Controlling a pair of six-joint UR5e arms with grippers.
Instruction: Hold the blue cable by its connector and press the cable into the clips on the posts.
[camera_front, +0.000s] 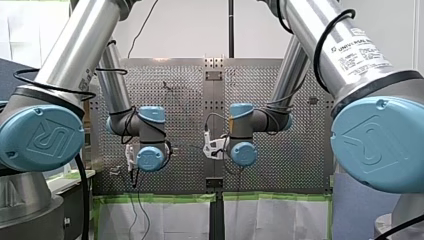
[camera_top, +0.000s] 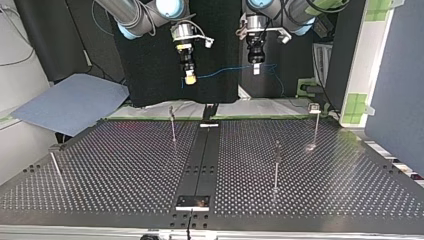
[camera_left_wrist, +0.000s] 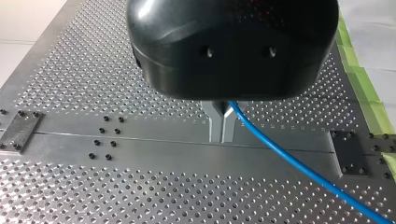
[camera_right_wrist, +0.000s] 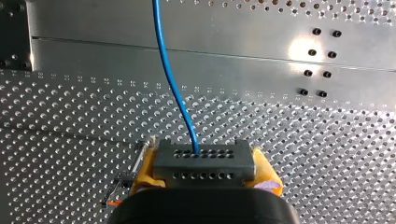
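Note:
The blue cable (camera_top: 225, 71) hangs slack between my two grippers, high above the perforated table (camera_top: 110, 170). My right gripper (camera_top: 189, 77) comes in at the top view's left, and its yellow pads (camera_right_wrist: 145, 169) are shut on the grey connector (camera_right_wrist: 203, 164). The cable (camera_right_wrist: 170, 79) leaves that connector's face. My left gripper (camera_left_wrist: 222, 127) has its metal fingers shut on the cable (camera_left_wrist: 289, 161), which trails off beside them. Thin posts with clips stand on the table: one (camera_top: 173, 125) under my right gripper, one (camera_top: 276, 165) near the middle, one (camera_top: 315, 125) further back.
A dark rail (camera_top: 200, 160) runs down the table's middle with a black plate (camera_top: 192, 201) at its near end. Another post (camera_top: 55, 165) leans at the top view's left edge. A blue-grey sheet (camera_top: 70, 102) lies beyond the table. Green tape (camera_left_wrist: 369, 93) lines one table edge.

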